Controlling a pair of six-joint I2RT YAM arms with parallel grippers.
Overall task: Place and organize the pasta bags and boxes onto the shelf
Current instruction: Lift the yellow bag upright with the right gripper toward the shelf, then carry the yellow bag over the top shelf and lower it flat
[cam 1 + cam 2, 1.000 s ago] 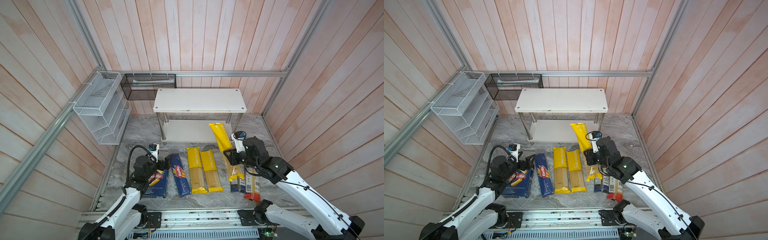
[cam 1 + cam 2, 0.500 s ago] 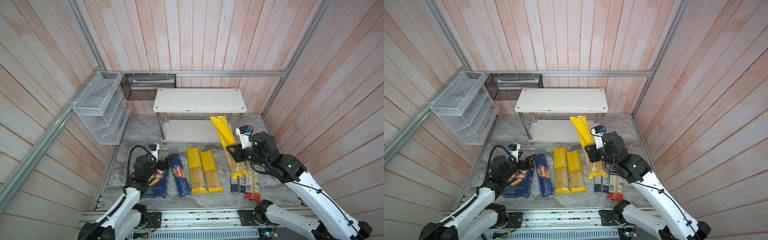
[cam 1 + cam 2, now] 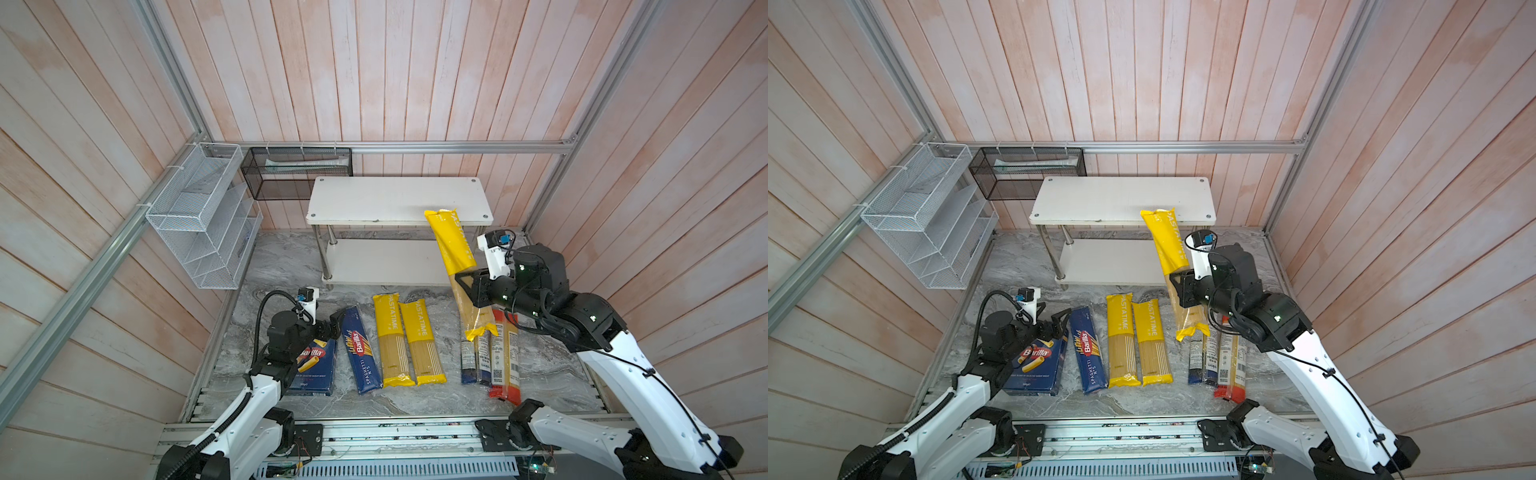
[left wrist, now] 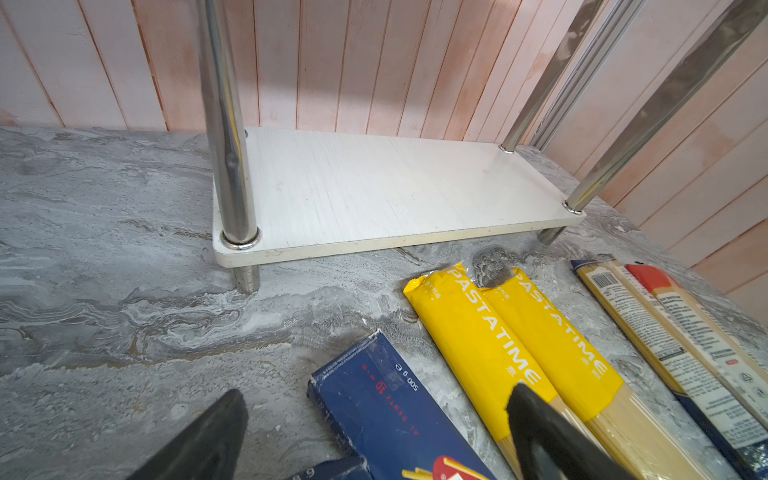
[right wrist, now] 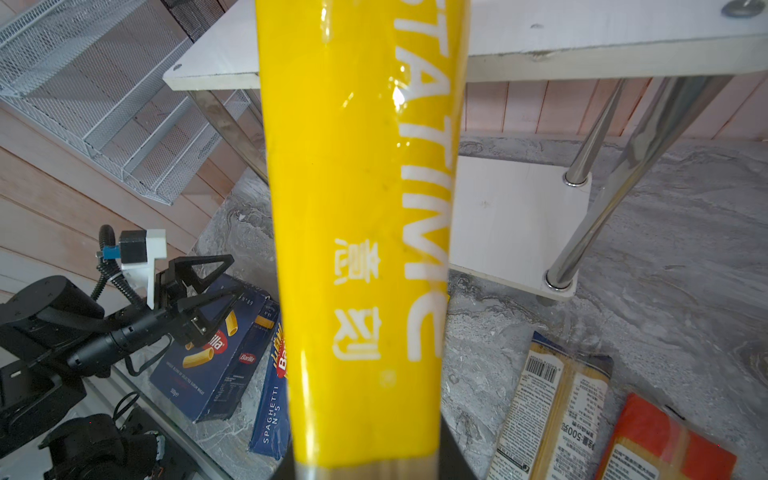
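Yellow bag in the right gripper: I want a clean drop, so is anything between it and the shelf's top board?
Nothing visible stands in the way. The shelf's top board is bare. The yellow bag, clamped in the right gripper, is tilted, with its upper end showing at the board's front edge in both top views.

Held yellow bag point(image 5: 357, 208): both ends are cut off by the right wrist view's edges; it hides the middle of the shelf point(image 5: 519, 216) and part of the Spaghetti box point(image 5: 268, 411), and the right hand point(image 5: 370, 469) shows only as dark slivers at its base. Rigatoni box point(image 3: 318, 368): its left side lies hidden under the left arm point(image 3: 266, 386) in both top views. Left wrist view: the shelf's top board is out of frame, and the left hand point(image 4: 374, 399) shows only as two blurred fingertips point(image 4: 540, 432), cut off at the edge.
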